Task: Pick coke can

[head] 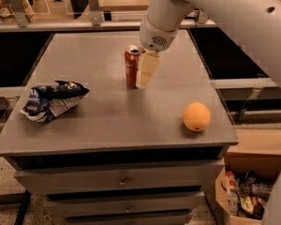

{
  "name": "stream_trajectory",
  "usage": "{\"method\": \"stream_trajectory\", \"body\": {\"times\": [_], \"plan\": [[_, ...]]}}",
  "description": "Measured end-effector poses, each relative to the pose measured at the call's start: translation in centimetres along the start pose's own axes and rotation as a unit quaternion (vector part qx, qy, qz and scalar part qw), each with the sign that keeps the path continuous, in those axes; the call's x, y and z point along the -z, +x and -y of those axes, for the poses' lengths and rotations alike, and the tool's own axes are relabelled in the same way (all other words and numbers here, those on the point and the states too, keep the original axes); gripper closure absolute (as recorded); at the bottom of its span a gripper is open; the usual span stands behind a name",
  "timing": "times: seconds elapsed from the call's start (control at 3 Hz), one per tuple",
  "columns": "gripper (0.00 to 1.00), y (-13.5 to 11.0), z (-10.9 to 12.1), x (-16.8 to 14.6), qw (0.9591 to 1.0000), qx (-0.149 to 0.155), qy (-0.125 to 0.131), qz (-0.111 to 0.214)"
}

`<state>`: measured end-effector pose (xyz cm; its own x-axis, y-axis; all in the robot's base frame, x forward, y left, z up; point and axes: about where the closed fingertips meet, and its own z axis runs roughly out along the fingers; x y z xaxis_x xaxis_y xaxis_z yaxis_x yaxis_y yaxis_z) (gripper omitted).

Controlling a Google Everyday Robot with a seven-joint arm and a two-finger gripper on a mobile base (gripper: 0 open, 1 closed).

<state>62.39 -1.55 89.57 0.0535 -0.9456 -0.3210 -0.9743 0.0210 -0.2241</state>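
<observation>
The coke can, red-orange with a silver top, stands upright near the middle of the grey cabinet top. My gripper hangs from the white arm coming in from the upper right. Its pale finger sits right beside the can's right side and partly covers it. I cannot tell whether it touches the can.
A round orange fruit lies at the front right of the top. A crumpled blue and white snack bag lies at the left. A cardboard box with packets stands on the floor at the lower right. Drawers run below the top.
</observation>
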Motion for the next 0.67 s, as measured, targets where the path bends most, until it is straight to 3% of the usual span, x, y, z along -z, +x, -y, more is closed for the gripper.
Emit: {"method": "stream_trajectory", "body": {"times": [0.67], "plan": [[0.64, -1.44, 1.25, -2.38, 0.9997, -0.007, -0.016, 0.015]]}}
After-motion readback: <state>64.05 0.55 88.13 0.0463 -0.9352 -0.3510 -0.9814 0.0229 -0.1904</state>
